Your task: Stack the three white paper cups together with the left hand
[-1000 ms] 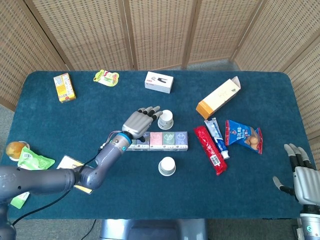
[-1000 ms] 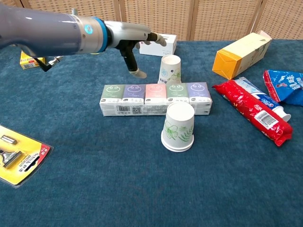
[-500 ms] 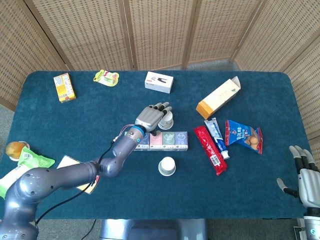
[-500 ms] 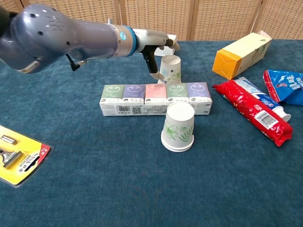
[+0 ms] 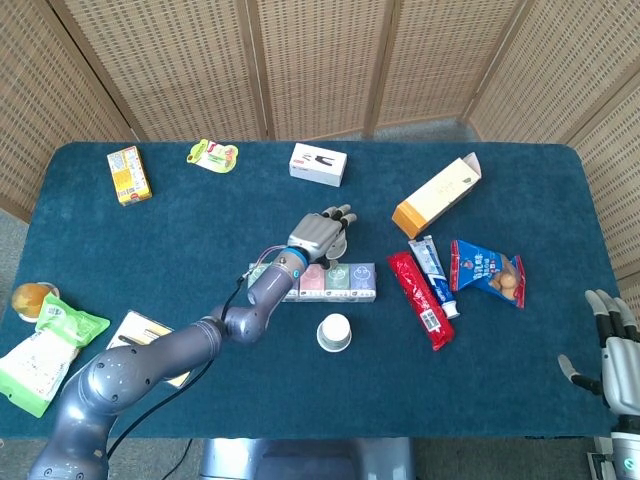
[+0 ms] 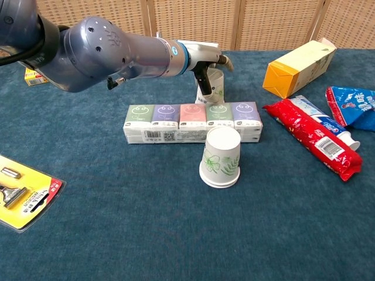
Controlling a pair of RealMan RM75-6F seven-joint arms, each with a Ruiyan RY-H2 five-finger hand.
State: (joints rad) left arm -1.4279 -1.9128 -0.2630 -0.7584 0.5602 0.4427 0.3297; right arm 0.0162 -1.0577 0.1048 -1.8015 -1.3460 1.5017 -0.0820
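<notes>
Two white paper cups visible, both upside down w/ floral print. Far cup stands just behind the tissue multipack, near its right half; in head view it's mostly hidden under the hand. Near cup stands just in front of the pack, a few cm clear of its front edge, also seen from above. Third cup: can't make out whether it's nested in one of these. Left hand is over the far cup, fingers stretched across its top, thumb hanging down against cup's left side; can't tell if it actually clamps the cup or only touches it. Left arm reaches in from lower left across the blue table. Right hand sits at table's right front edge, fingers apart, holding nothing. Around: red snack pack and toothpaste tube lie side by side right of the tissue pack; blue snack bag further right; orange-and-cream carton on its side behind them. White box at the back, center; yellow box and green-yellow pouch back left. Front left: yellow blister card w/ razor; green bag and an orange round item near the left edge.
</notes>
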